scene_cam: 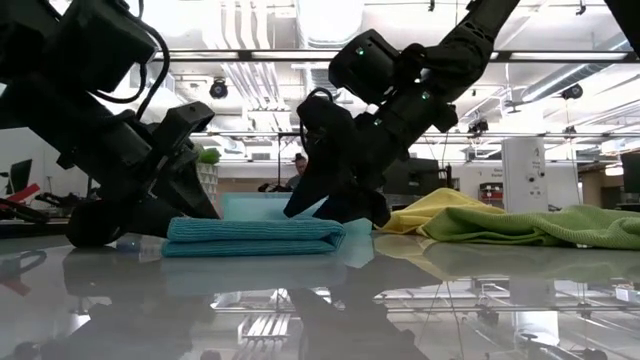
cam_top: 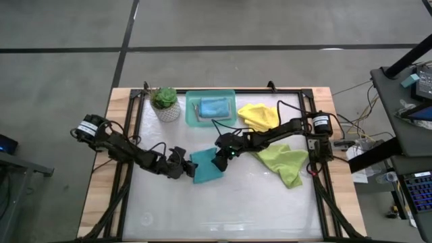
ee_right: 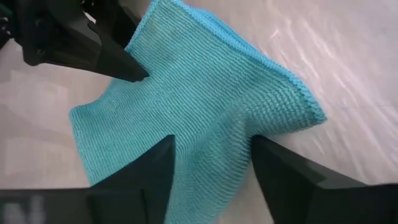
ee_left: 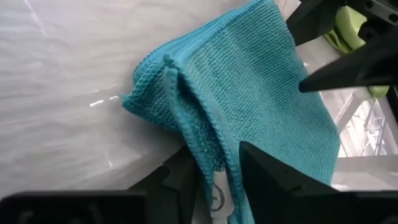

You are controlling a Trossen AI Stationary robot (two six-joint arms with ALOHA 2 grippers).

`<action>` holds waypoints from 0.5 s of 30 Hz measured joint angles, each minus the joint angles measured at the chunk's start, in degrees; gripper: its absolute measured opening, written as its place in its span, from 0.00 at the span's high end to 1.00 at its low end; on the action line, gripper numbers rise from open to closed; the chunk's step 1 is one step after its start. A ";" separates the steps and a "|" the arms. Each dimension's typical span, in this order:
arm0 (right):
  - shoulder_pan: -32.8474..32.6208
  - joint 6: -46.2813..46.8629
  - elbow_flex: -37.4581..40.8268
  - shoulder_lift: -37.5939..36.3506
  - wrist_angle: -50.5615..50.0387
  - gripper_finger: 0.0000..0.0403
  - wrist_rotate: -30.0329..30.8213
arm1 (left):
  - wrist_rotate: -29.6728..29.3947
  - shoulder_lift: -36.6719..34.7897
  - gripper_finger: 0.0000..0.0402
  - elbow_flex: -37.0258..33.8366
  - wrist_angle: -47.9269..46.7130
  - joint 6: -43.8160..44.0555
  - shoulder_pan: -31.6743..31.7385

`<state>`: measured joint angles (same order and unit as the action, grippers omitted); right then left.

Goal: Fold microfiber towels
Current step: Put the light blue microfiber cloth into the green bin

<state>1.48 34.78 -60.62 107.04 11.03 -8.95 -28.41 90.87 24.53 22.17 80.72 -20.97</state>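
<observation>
While both grippers straddle the folded teal towel (cam_top: 206, 167) at centre frame, a fold is under way.
Left gripper (cam_top: 181, 164) and right gripper (cam_top: 221, 160) stand part-open around its edges; next, probably pinch and lift together.

A robotics lab or open workshop floor is showing here; exposed ducts and pipes (scene_cam: 250, 75) are running along the ceiling; a side bench (cam_top: 405, 121) is carrying cables and electronics; what are probably desks and monitors are sitting in the far background.
</observation>
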 joint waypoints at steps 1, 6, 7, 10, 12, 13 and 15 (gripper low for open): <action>0.00 -0.11 0.00 0.02 0.01 0.56 0.00 | -0.02 0.00 0.77 0.00 -0.02 -0.14 0.00; 0.00 -1.26 0.00 0.68 0.07 0.76 0.00 | 0.03 0.05 0.88 0.00 0.03 -1.99 -0.03; 0.00 -1.40 0.00 0.78 -0.02 0.80 0.00 | 0.07 0.07 0.90 0.00 0.06 -2.57 -0.07; 0.00 -1.79 0.00 0.94 0.02 0.88 -0.02 | 0.03 0.07 0.97 0.04 -0.02 -3.12 -0.09; 0.00 -2.60 0.00 0.94 0.14 0.93 -0.03 | -0.03 0.07 0.99 0.02 -0.04 -3.27 -0.09; 0.00 -2.88 0.00 0.94 0.21 0.94 -0.02 | -0.08 0.07 0.98 -0.01 -0.04 -3.34 -0.09; 0.00 -3.38 0.00 0.94 0.35 0.97 -0.03 | -0.24 0.07 0.98 -0.07 -0.08 -4.37 -0.08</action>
<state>1.48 31.41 -60.62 107.98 11.38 -8.98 -28.65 90.94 24.47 22.10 76.36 -21.05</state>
